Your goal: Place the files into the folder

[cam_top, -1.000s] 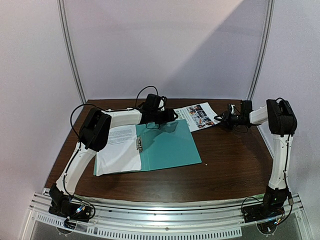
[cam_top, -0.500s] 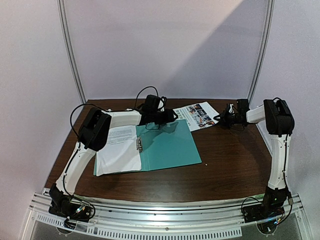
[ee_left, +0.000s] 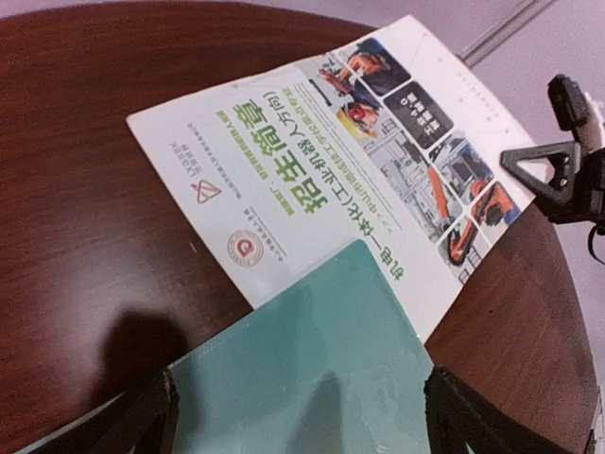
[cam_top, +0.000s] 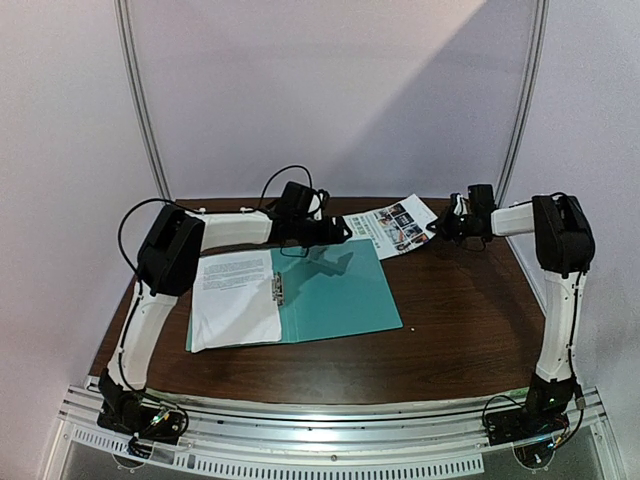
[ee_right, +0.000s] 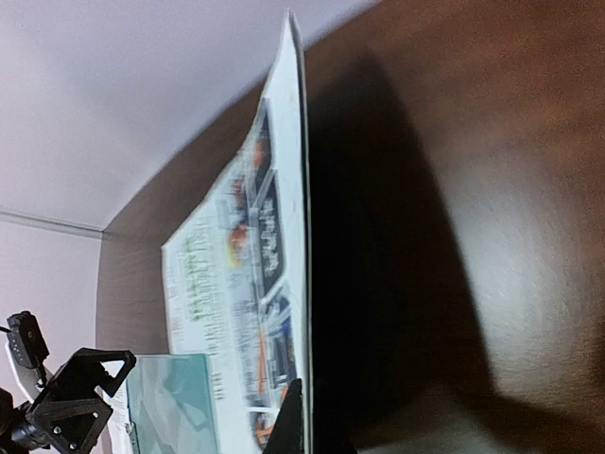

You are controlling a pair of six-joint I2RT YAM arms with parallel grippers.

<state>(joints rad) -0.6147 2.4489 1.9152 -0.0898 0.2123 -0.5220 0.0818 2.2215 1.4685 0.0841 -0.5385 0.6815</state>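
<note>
**Left arm** [cam_top: 150,310]: white tubular links between bulky black joint housings, with one boxy black housing at the elbow.

**Right arm** [cam_top: 556,320]: same build, with white links and black housings.

**Cables** [cam_top: 121,232]: black, looping loose beside the joints on both units.

**Bases** [cam_top: 125,408]: black with fine wiring, fixed to a ribbed aluminium rail [cam_top: 330,428].

**Left claw** [cam_top: 343,231]: matte black fingers [ee_left: 151,421].

**Right claw** [cam_top: 440,228]: black, its fingers [ee_left: 577,184] shaped as open triangular frames.

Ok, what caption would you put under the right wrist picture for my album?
The right end effector pinches the colour sheet by its edge, tilted up above the brown table.
</note>
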